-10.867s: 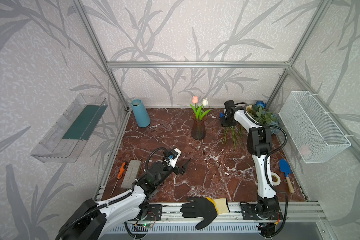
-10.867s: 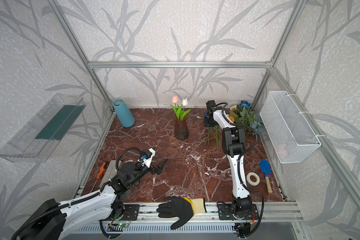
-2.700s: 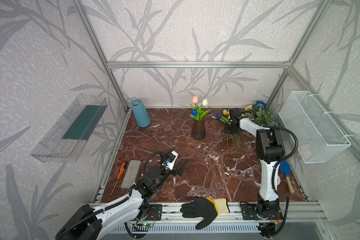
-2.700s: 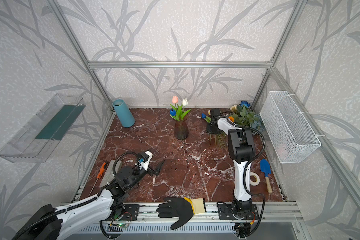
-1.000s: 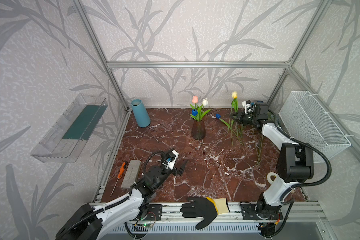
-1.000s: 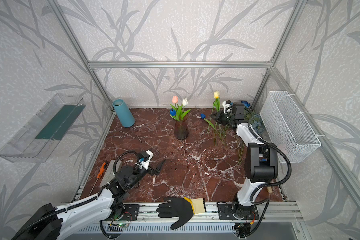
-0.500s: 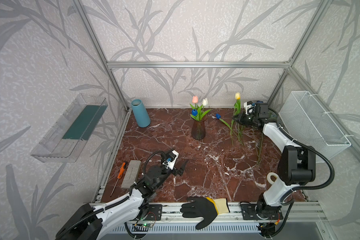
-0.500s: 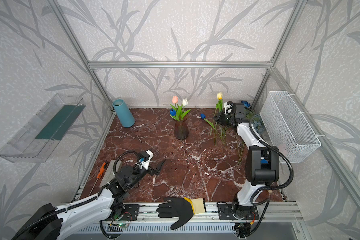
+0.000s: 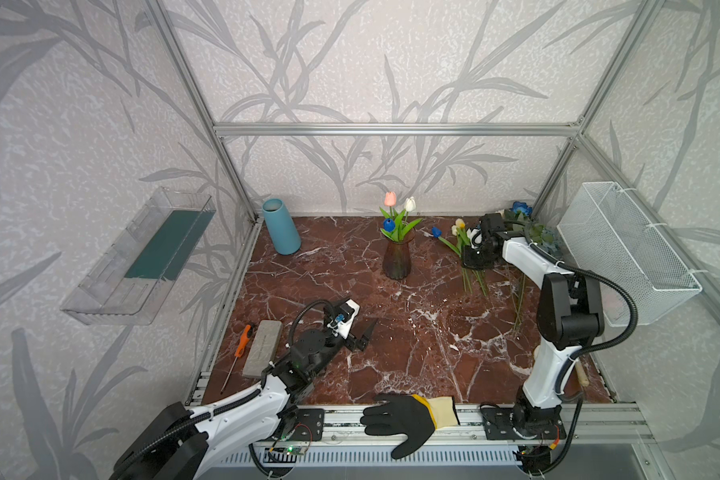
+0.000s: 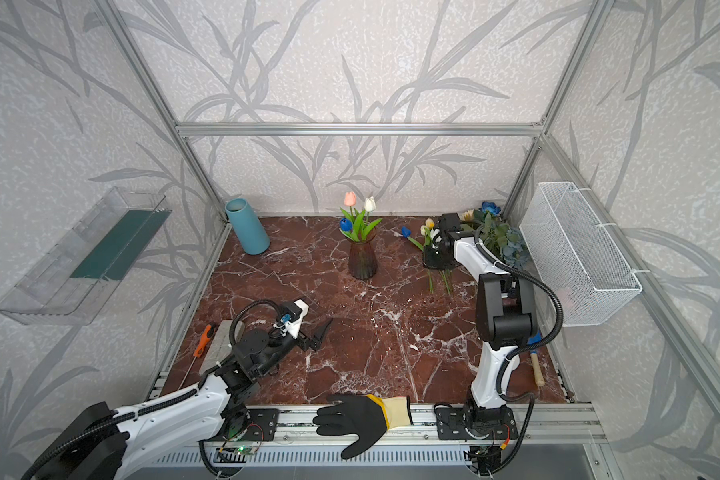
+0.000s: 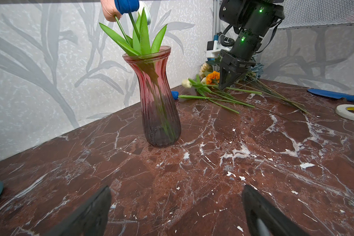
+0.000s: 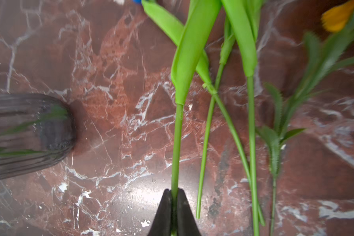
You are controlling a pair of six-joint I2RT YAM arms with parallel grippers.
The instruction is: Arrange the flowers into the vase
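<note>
1. The right pincer sits low over the loose flowers at the back right of the desk. Its jaws are pressed almost together on one green stem.
2. The stem lies close to flat on the desk. Its long axis runs front to back, with the leafy end toward the rear wall and the bare end toward the front. The bloom falls outside the right wrist view, so which flower it is cannot be told.
3. The vase stands upright to the robot's left of that pincer, near it but apart, with its mouth facing up. It already holds pink, white and blue tulips.
4. The coming move appears to turn on this mismatch: a stem lying flat and a mouth that opens upward. The stem likely has to be raised, tipped bare end down and carried left, then eased in among the leaves crowding the rim.
5. The left pincer hovers at the front left, spread fully wide and holding nothing. It is well apart from both the vase and the flowers, so the right arm is plainly the nearer one.
</note>
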